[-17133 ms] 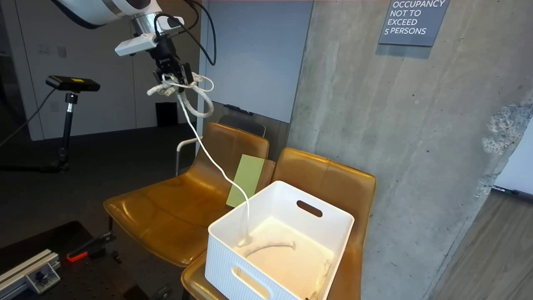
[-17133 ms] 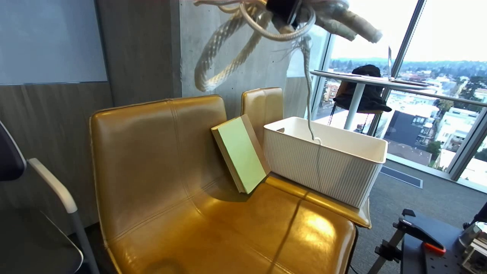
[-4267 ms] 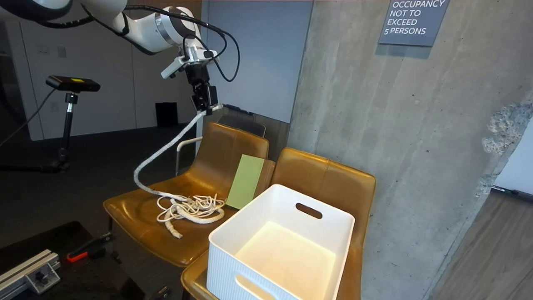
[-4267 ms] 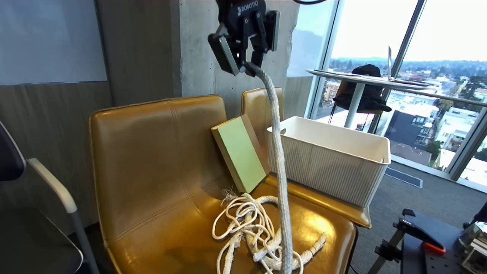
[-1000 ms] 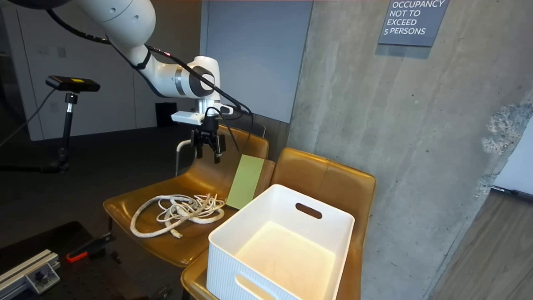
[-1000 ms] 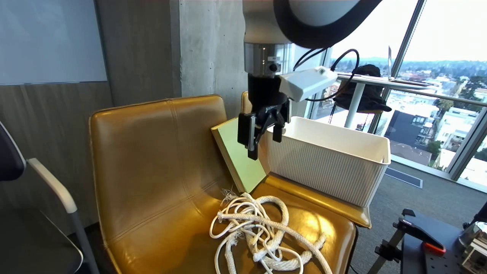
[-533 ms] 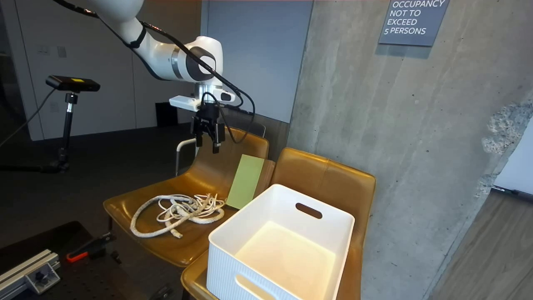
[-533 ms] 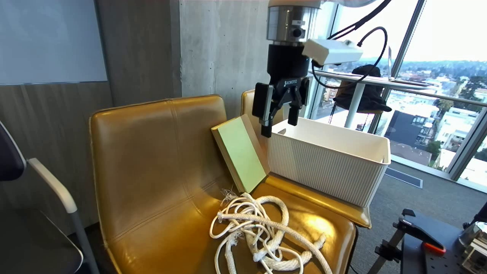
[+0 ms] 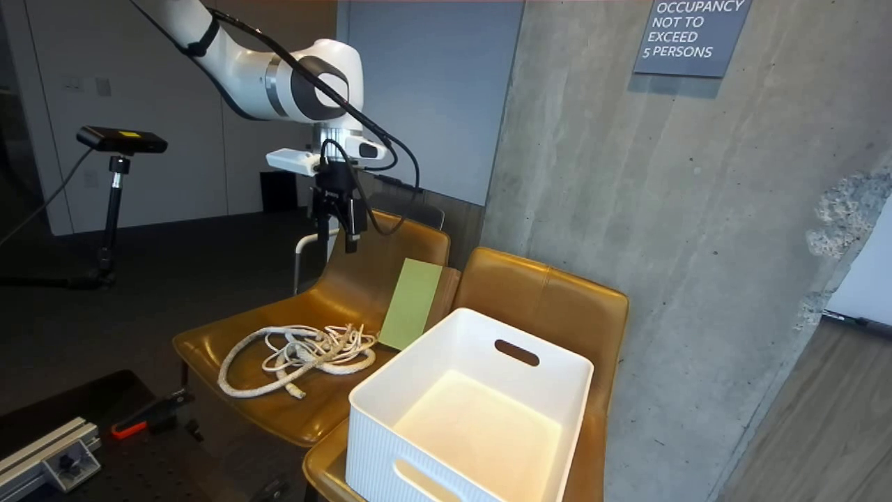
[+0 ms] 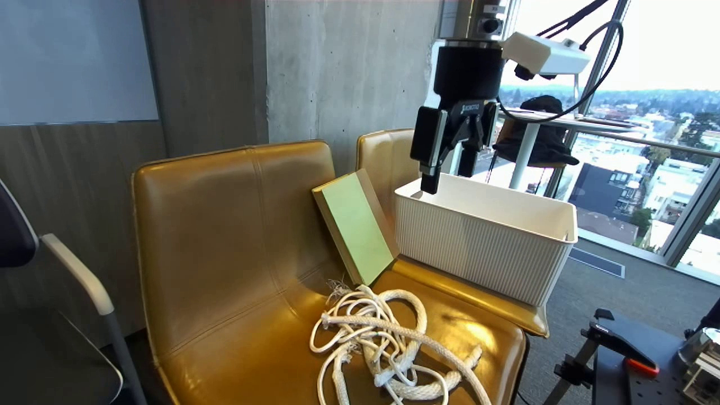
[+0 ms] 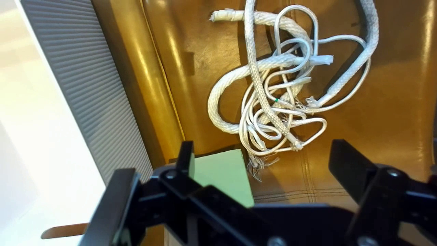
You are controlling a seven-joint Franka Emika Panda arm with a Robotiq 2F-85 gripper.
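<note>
While I watch from far away, my gripper [image 10: 450,175] hangs in the air, pointing down, with its two fingers wide apart and nothing between them. Right now I seem to be just hovering, with no grip on anything. To hold the rope [image 11: 260,89], I would need to go down, line up over one fat part, and squeeze. That rope lies below in a messy pile on the chair [image 10: 225,225], well apart from my fingers. Some of it is fat and woven like a braid; some is thin, round and curled in loops. A few ends are fuzzy. I cannot tell how many bits there are. The chair is brown, smooth and shiny, maybe leather, with stitched lines. Just beside the pile, a flat green box [image 10: 357,225], or maybe a book, leans on the chair's back. Past it, a white bin [image 10: 478,247] stands on the next chair [image 9: 543,289], with thin ridges outside and smooth walls inside.
</note>
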